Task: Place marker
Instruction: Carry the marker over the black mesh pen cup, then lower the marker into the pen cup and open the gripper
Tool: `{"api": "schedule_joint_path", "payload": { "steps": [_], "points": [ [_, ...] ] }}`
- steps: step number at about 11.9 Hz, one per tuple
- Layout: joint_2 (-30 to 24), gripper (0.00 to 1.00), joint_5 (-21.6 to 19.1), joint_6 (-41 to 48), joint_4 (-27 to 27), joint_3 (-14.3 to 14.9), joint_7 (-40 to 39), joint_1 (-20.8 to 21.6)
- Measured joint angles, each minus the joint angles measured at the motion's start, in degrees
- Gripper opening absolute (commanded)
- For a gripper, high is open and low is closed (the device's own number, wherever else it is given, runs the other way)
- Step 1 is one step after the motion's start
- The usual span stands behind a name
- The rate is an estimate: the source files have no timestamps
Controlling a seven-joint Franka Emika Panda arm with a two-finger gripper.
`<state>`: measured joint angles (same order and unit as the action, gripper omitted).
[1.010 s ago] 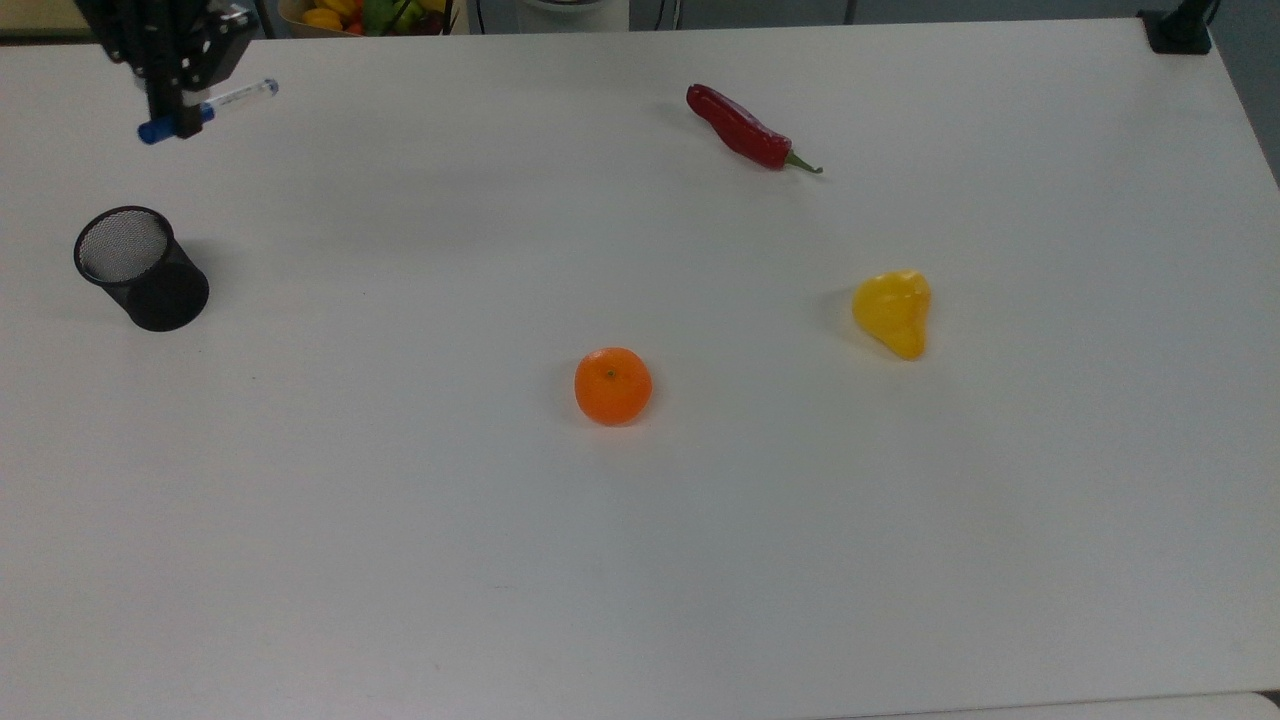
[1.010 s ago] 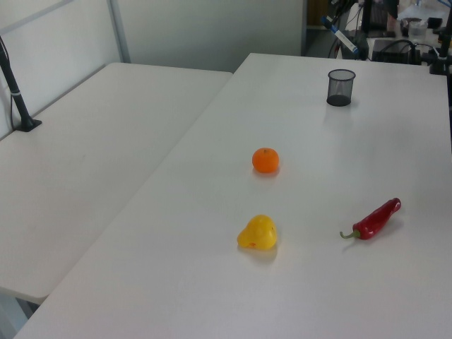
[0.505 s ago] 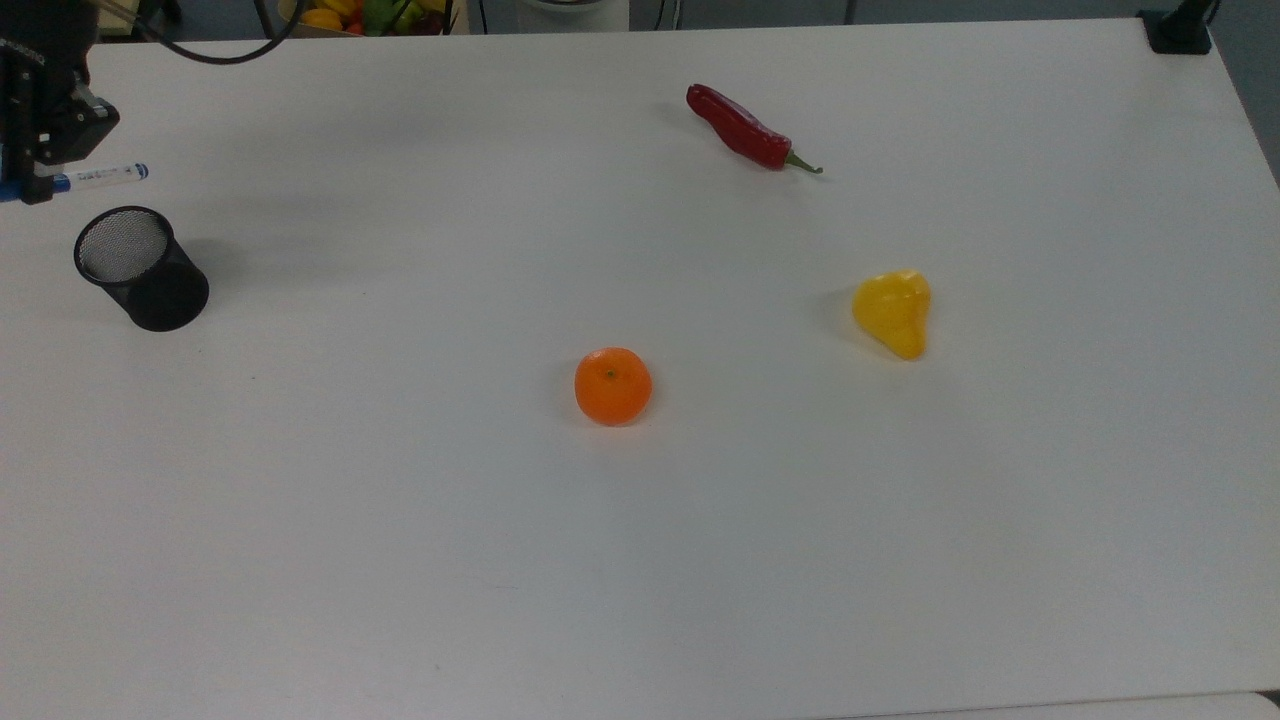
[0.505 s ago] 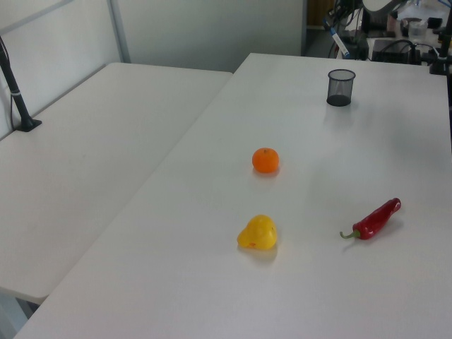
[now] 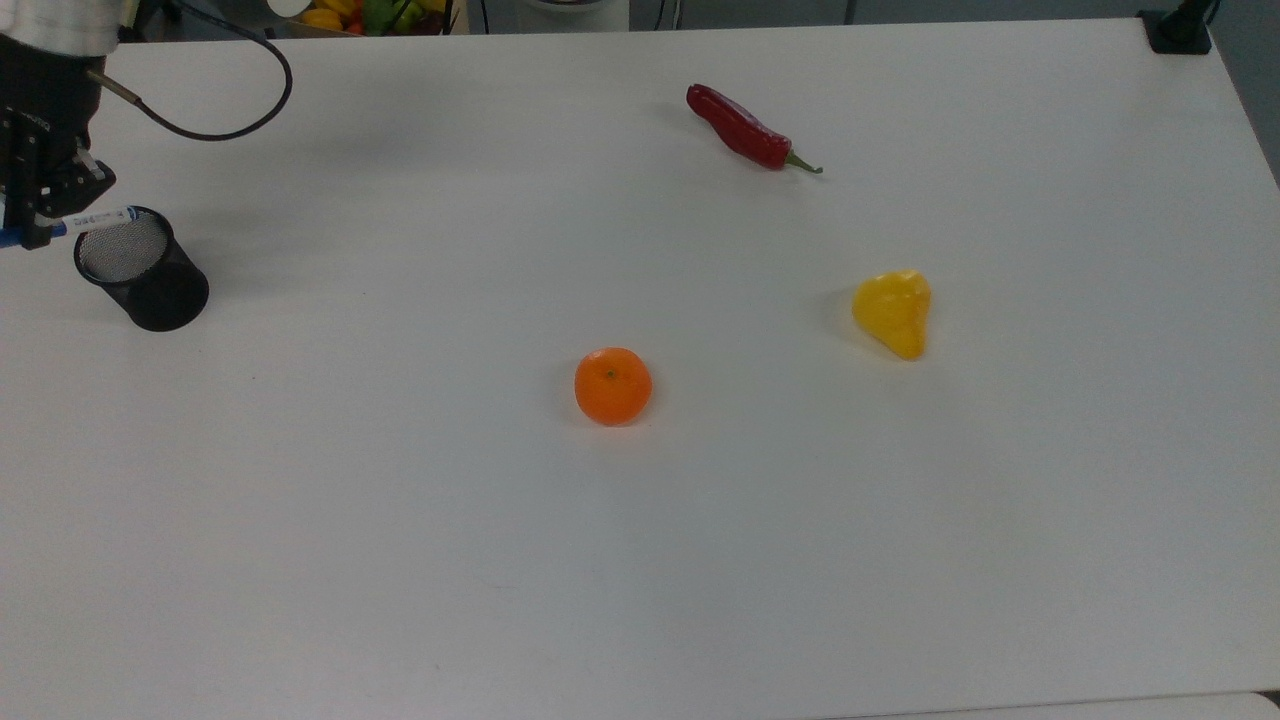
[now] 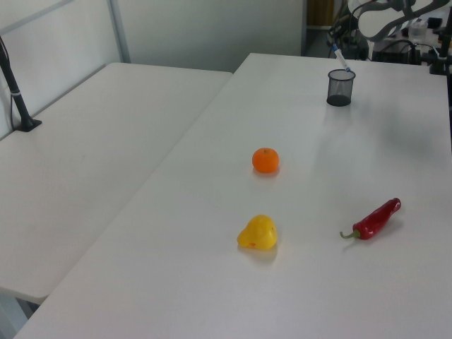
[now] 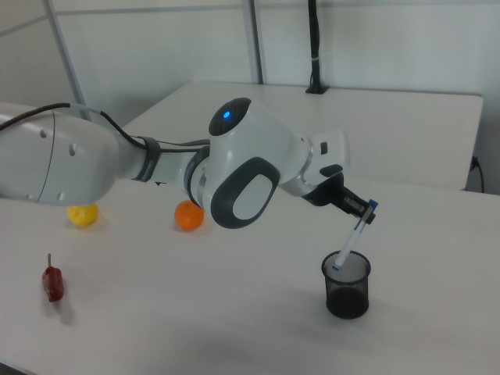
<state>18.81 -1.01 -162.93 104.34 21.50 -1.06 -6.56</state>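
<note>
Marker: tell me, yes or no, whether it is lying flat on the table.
No: in the right view the marker hangs tilted in the gripper, its lower tip at the mesh cup rim.

I see the marker [image 7: 351, 241] as a slim white pen with a blue cap at its upper end and a small blue tip at its lower end. It hangs tilted, cap high and tip low, clear of the table. In the right view its lower tip sits at the pen cup's [image 7: 346, 285] rim, just inside the opening. In the top view the marker [image 5: 98, 217] is near the table's [image 5: 700, 500] left edge, toward the far left corner.
</note>
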Motion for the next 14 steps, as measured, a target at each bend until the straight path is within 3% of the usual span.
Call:
{"api": "schedule_joint_path", "payload": {
  "steps": [2,3,6,7,10,14],
  "points": [
    [1.2,0.03,0.0,0.0,0.0,0.0,0.0,0.0],
    [1.8,0.13,0.0,0.0,0.1,0.0,0.0,0.0],
    [2.6,0.47,0.0,0.0,0.1,0.0,0.0,0.0],
    [2.7,0.7,0.0,0.0,0.1,0.0,0.0,0.0],
    [2.7,0.98,0.0,0.0,0.1,0.0,0.0,0.0],
    [2.7,1.0,0.0,0.0,0.0,0.0,0.0,0.0]
  ]
}}
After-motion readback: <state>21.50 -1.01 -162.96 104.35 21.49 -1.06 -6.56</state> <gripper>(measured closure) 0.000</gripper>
